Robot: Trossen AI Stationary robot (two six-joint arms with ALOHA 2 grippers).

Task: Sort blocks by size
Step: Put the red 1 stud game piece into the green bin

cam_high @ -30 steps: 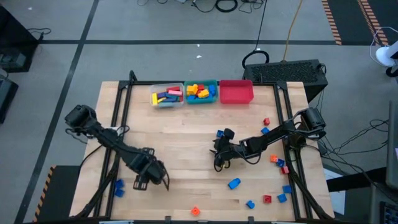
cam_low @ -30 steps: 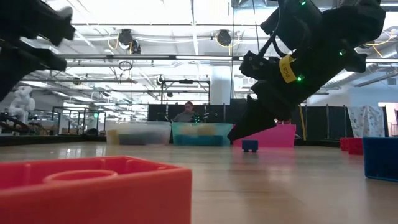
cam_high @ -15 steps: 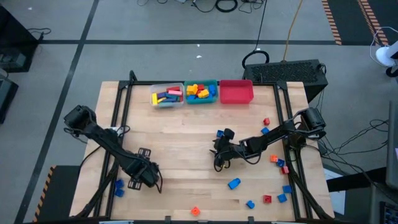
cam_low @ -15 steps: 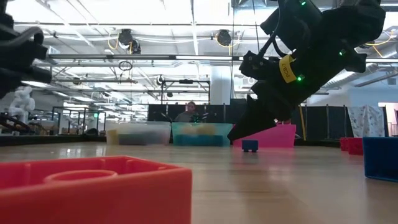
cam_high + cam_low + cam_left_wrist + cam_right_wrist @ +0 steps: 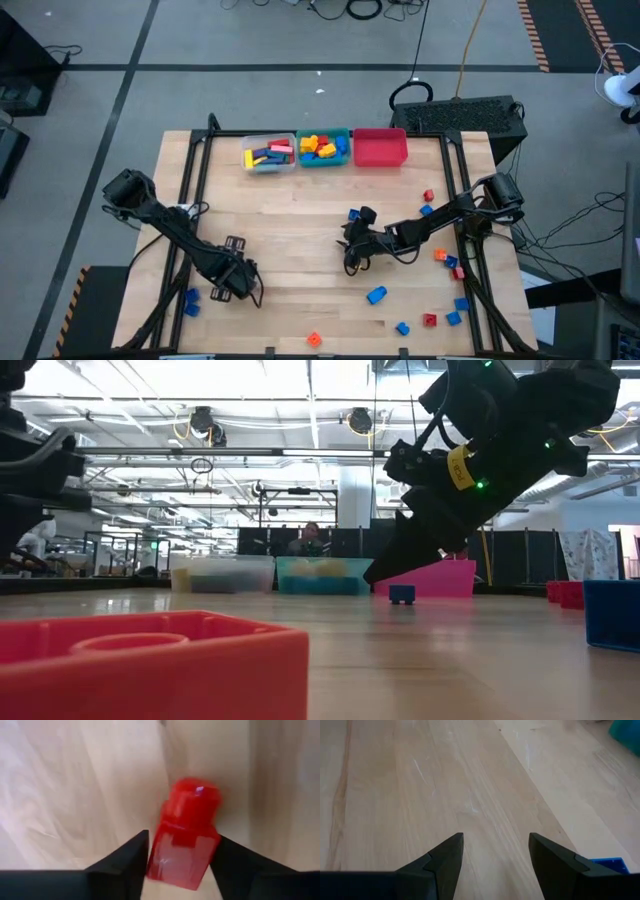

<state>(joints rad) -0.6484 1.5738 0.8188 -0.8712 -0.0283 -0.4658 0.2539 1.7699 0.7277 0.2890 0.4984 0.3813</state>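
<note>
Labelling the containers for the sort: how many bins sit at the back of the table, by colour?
Clear bin: 1
Teal bin: 1
Red bin: 1
Total: 3

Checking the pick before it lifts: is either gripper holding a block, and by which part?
The left gripper has a red block between its fingers, flanking its lower side faces; a firm hold cannot be told. The right gripper is open over bare table.
</note>
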